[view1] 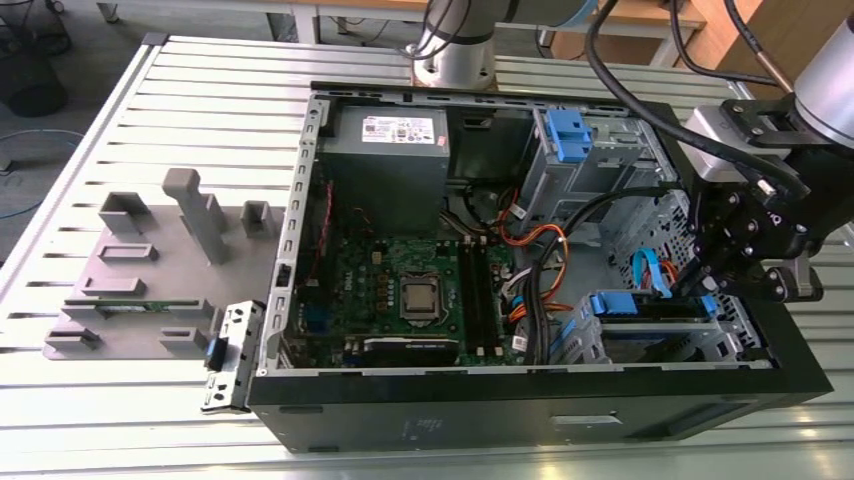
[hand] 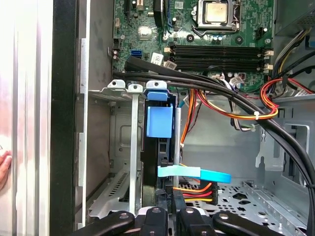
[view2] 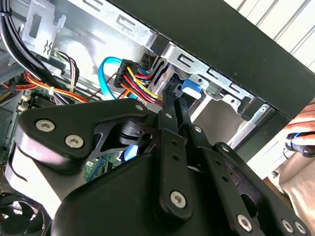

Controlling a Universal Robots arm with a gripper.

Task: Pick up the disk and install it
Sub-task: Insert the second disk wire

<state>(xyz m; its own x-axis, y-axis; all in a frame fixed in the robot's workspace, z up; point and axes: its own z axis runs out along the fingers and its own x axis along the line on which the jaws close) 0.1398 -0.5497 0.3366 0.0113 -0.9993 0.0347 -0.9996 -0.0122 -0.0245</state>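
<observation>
The disk [view1: 646,306] stands on edge in the drive bay at the near right corner of the open computer case [view1: 534,412], its blue carrier on top. In the first wrist view the disk [hand: 160,123] runs edge-on down a slot between metal rails, blue tab facing me. My gripper [view1: 711,288] hangs just over the disk's right end. In the second wrist view its black fingers [view2: 171,105] lie close together, tips by the disk's end and the power plug; nothing shows between them. A blue data cable [hand: 206,174] crosses just beyond the gripper [hand: 170,212].
Thick black cables [hand: 221,93] and orange-yellow wires [hand: 231,115] cross the case beside the bay. The motherboard [view1: 414,290] and grey power-supply box [view1: 387,135] lie further in. A second blue carrier [view1: 567,135] sits at the back. A grey fixture [view1: 147,270] stands outside. A person's hand [view2: 302,129] is near the case wall.
</observation>
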